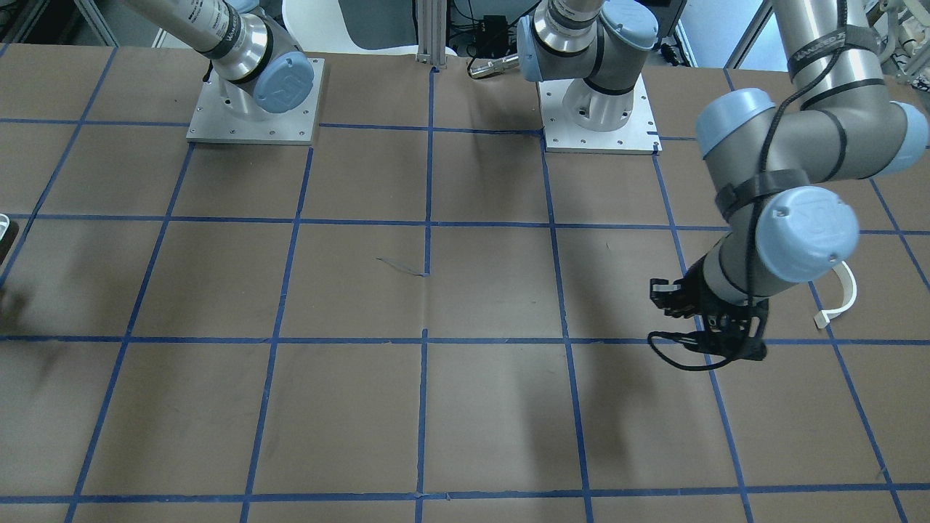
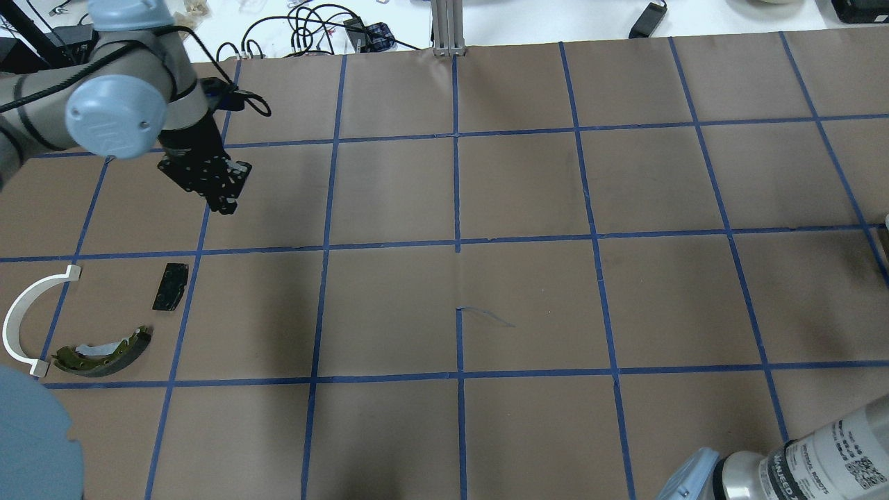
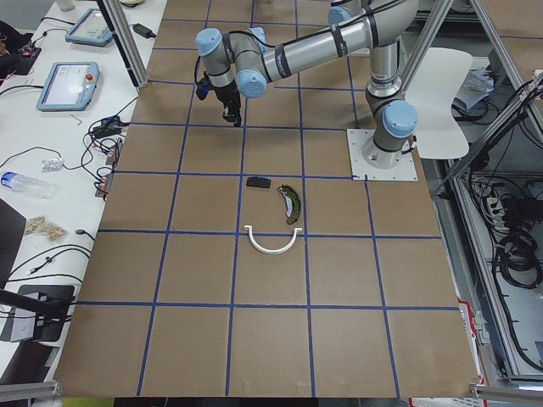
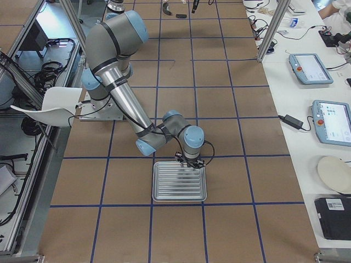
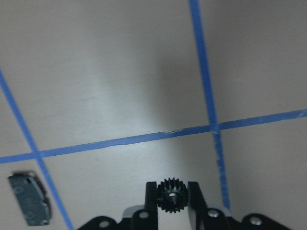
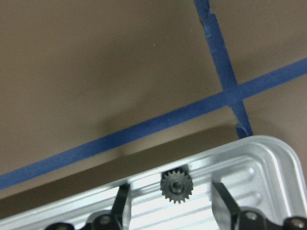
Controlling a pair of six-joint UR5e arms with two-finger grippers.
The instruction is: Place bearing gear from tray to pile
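My left gripper (image 5: 171,188) is shut on a small black bearing gear (image 5: 171,196) and holds it above the brown table, beyond the pile. It also shows in the overhead view (image 2: 223,189). The pile lies near the table's left end: a white plastic arc (image 2: 26,318), an olive-yellow brake shoe (image 2: 104,347) and a black pad (image 2: 171,286). My right gripper (image 6: 171,191) is open over the corner of the silver ridged tray (image 6: 268,163). A second black gear (image 6: 176,186) lies on the tray between its fingers.
Blue tape lines (image 2: 457,243) grid the brown table. The tray (image 4: 180,181) sits at the table's right end, far from the pile. Both arm bases (image 1: 254,109) stand on plates along the robot's edge.
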